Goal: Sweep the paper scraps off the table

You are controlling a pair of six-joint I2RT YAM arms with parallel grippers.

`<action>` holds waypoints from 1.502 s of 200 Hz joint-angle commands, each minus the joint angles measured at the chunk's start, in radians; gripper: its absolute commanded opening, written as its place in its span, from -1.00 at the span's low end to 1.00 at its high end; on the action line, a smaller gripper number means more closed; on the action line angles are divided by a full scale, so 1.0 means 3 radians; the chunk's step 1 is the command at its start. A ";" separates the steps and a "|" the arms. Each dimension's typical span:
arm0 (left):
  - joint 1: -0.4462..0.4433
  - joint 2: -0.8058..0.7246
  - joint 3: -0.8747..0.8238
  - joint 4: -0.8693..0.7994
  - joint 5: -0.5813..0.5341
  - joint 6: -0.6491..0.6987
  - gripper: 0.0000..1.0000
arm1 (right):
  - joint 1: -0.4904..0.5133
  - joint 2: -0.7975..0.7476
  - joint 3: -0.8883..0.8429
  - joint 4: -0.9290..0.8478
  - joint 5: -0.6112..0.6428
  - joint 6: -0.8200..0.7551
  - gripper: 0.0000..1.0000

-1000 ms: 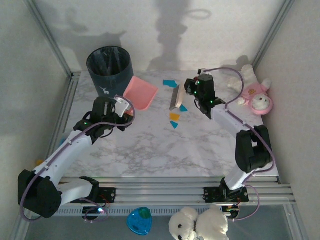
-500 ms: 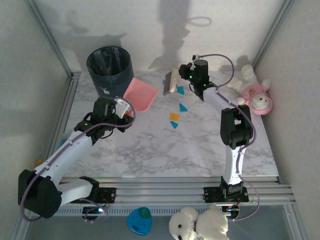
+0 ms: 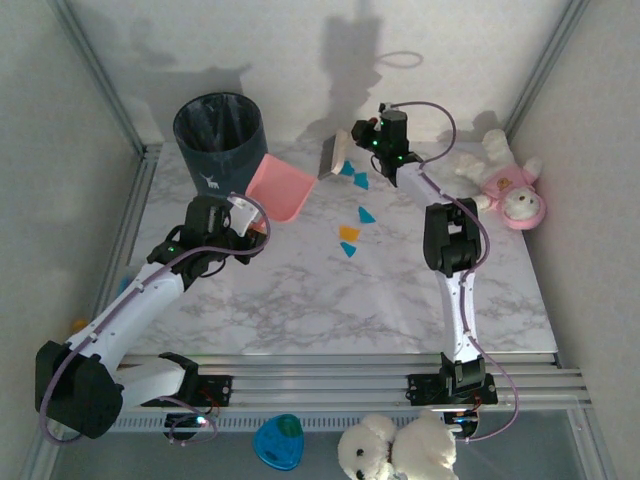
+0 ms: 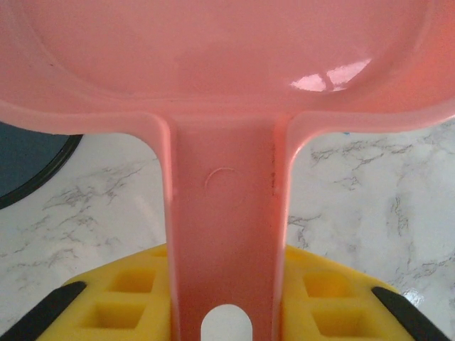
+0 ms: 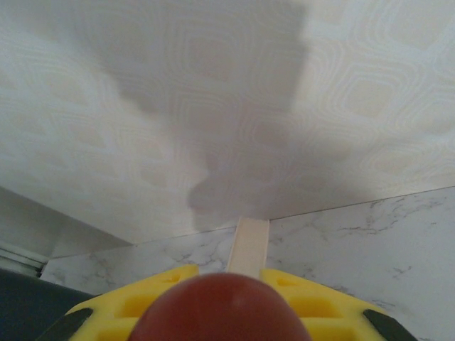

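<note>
R gripper is sitting farther back-left than a sec ago, at far edge of the table, pinching the brush. L gripper is clamping the pink dustpan by its handle. The paper scraps are lying just beside the brush, trailing toward centre.

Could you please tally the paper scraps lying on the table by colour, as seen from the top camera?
Teal scraps: 4
Orange scraps: 1
Total: 5
</note>
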 commanded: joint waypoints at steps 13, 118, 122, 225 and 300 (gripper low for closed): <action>-0.0032 -0.0067 -0.0022 0.0065 -0.0028 -0.0001 -0.76 | -0.0004 0.0177 0.0314 -0.0026 -0.0027 0.0147 -1.00; -0.0035 -0.0070 -0.0020 0.0062 -0.0014 -0.0018 -0.76 | -0.0012 -0.0326 -0.0485 -0.0375 0.0640 0.0042 -1.00; -0.0031 -0.0069 -0.0022 0.0063 -0.0012 -0.0017 -0.76 | -0.0010 -0.0379 -0.0556 -0.0372 0.0687 0.0033 -1.00; -0.0041 -0.0060 -0.0007 0.0060 0.0007 -0.0044 -0.75 | -0.0012 -0.1590 -0.2205 -0.0207 0.1255 0.0040 -1.00; -0.0041 -0.0058 -0.0006 0.0051 0.0000 -0.0043 -0.76 | 0.0033 -0.2205 -0.2754 0.0003 0.0978 0.0060 -1.00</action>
